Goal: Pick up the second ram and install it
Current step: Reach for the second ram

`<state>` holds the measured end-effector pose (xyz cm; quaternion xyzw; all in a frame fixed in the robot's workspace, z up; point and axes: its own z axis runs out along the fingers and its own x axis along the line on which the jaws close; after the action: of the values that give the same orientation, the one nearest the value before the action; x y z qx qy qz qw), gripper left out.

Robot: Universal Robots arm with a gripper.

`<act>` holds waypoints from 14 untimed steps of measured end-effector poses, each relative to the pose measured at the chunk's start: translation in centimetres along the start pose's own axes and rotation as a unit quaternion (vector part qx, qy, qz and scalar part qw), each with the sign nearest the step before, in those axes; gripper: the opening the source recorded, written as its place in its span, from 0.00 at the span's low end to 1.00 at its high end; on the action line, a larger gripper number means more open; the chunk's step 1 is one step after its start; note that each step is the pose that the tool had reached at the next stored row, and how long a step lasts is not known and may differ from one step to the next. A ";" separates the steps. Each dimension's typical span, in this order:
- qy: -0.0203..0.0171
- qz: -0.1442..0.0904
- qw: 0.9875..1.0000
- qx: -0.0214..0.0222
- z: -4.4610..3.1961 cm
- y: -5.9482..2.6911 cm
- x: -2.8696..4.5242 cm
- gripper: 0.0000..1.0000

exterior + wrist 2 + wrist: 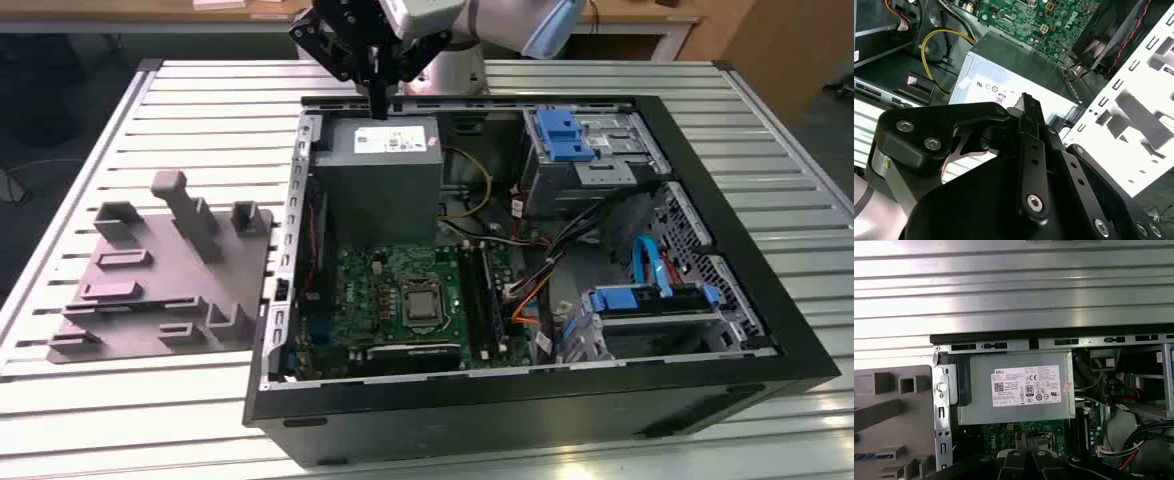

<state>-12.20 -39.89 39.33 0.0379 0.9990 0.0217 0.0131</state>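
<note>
Fingers (pixel 1032 150) are pinched shut with no memory stick between them, and hang down thin and dark. They are up in the air over the grey power box (pixel 374 175), at the far end of the open computer case (pixel 534 410). The green board (pixel 400 290) lies nearer, down inside. A grey holder (pixel 160 265) sits on the bench (pixel 134 430), on the exterior view's left. I think the stick is light and stiff but easy to hurt. It looks best held by its flat sides near the top edge, never bent.
</note>
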 end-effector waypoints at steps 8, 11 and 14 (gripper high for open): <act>0.000 0.000 1.000 0.000 -0.02 -0.04 0.44 0.11; 0.000 0.000 1.000 0.000 -0.05 -0.12 1.52 0.11; 0.000 0.000 1.000 0.000 -0.08 -0.22 2.87 0.11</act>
<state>-15.08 -39.89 39.33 0.0379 0.9990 0.0217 0.0131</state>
